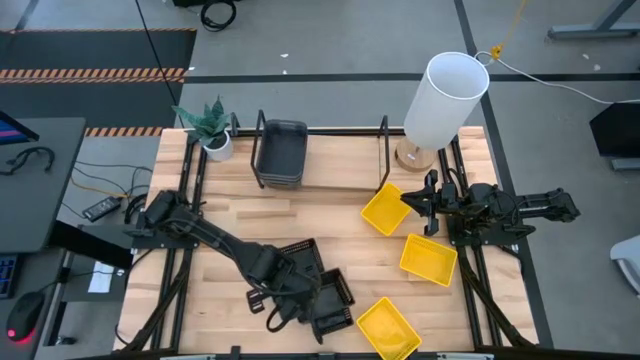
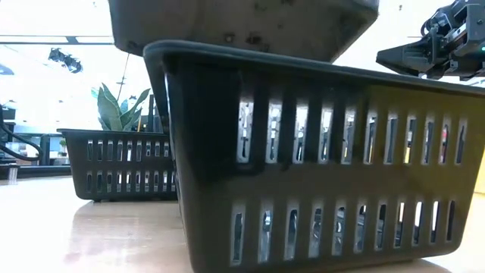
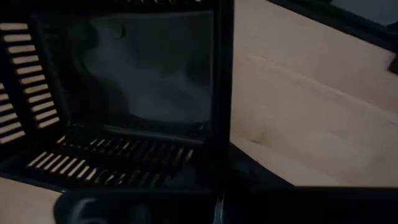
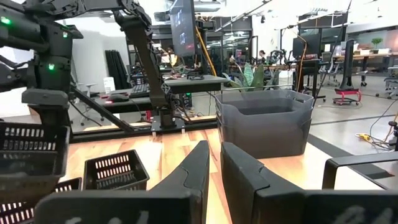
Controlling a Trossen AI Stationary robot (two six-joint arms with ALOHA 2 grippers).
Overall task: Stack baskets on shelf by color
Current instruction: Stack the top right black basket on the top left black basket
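left gripper (image 1: 283, 296) clamps black mesh basket (image 1: 300, 262), prob lifted off table.

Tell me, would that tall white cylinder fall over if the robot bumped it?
Probably. The white cylinder stands tall on a small base near the table's back edge, so a nudge up high may well tip it. On its side it would likely roll.

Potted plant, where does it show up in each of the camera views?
High view: potted plant, table's far left corner.
Low view: left, behind a black mesh basket.
Left wrist view: not in it.
Right wrist view: behind the grey basket stack.
Shared landmark: grey basket stack, beside it in the high view too.
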